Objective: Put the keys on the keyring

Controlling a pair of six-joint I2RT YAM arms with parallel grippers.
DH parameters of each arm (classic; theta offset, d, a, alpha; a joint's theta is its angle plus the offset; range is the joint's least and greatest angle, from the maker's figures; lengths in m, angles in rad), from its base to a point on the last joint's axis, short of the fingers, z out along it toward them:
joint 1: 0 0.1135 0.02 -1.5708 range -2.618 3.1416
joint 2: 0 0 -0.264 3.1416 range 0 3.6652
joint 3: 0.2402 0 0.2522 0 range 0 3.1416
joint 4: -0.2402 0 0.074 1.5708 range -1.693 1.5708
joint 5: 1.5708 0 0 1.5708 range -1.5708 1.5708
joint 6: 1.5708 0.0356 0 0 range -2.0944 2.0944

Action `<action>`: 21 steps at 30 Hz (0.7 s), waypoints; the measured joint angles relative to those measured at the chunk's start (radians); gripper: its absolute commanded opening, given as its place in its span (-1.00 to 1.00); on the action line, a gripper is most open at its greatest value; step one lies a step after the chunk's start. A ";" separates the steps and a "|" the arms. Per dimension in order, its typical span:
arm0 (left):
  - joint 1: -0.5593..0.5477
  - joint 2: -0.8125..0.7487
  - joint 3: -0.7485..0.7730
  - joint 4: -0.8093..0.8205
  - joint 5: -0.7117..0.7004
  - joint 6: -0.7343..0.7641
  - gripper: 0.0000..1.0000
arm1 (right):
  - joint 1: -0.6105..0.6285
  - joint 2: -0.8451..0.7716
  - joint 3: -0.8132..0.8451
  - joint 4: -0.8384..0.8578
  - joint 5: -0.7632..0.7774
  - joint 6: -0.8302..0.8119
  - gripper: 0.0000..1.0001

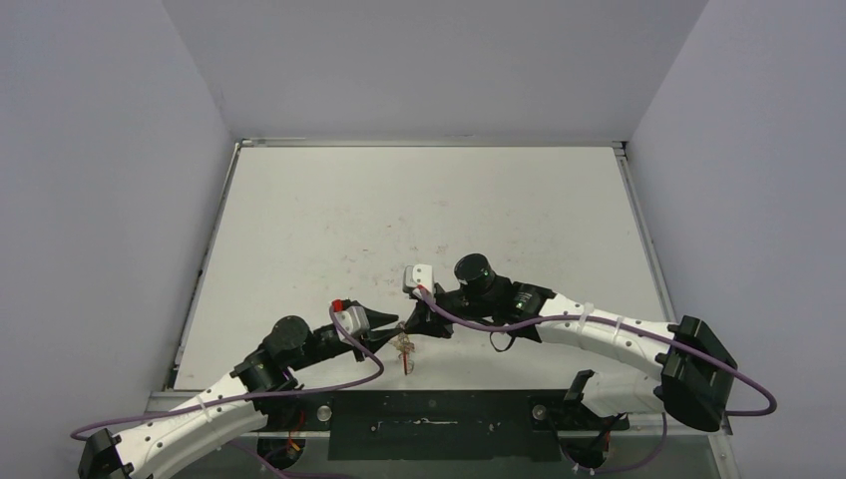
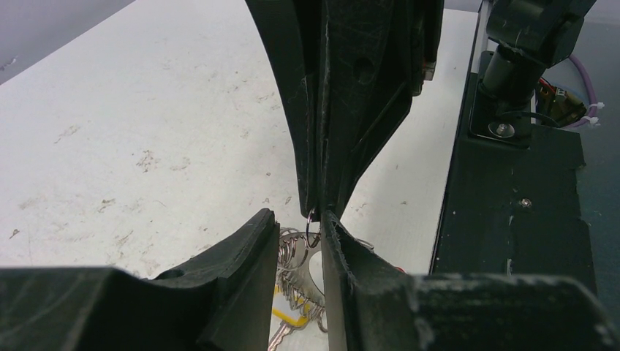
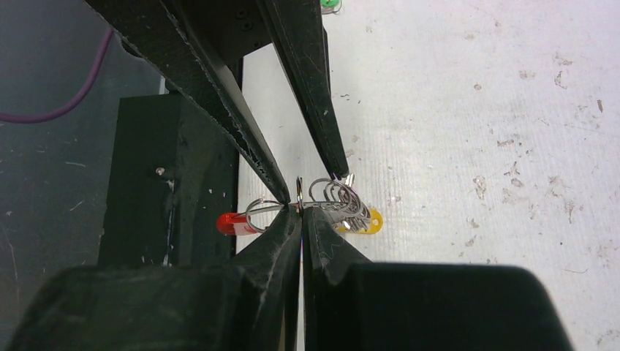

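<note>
Keyring [image 3: 300,189], seen edge-on, is pinched between the two right fingers [image 3: 278,248], which are clenched tight on its wire, by the near edge of the worktop [image 3: 475,110]. The two left fingers [image 3: 314,110] stand partly apart, one tip on each side of the ring, against the wire loops of the keys [image 3: 340,197]. One red tag [image 3: 232,223] and one yellow tag [image 3: 371,221] show; the keys are too tangled to count.

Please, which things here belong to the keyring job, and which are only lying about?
Job: keyring, keys, left fingers, right fingers.
Just there: purple cable, black base plate, table.
</note>
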 measured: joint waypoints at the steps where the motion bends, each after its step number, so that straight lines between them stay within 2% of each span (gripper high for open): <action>1: 0.000 0.000 0.000 0.000 0.000 0.000 -0.47 | 0.000 -0.001 0.000 0.000 0.000 0.001 -1.00; 7: 0.000 0.000 0.000 0.000 0.000 0.000 -0.37 | 0.000 -0.008 -0.007 0.006 0.001 0.004 -1.00; 15: 0.000 0.010 0.000 -0.002 0.005 0.003 -0.38 | 0.000 -0.010 -0.007 0.035 0.000 0.005 -1.00; 17: 0.000 0.019 0.000 0.000 0.009 0.004 -0.43 | 0.000 -0.010 -0.009 0.036 0.000 0.006 -1.00; 21: -0.001 0.043 0.000 0.000 0.023 0.009 -0.68 | 0.000 -0.010 -0.016 0.037 0.003 0.007 -1.00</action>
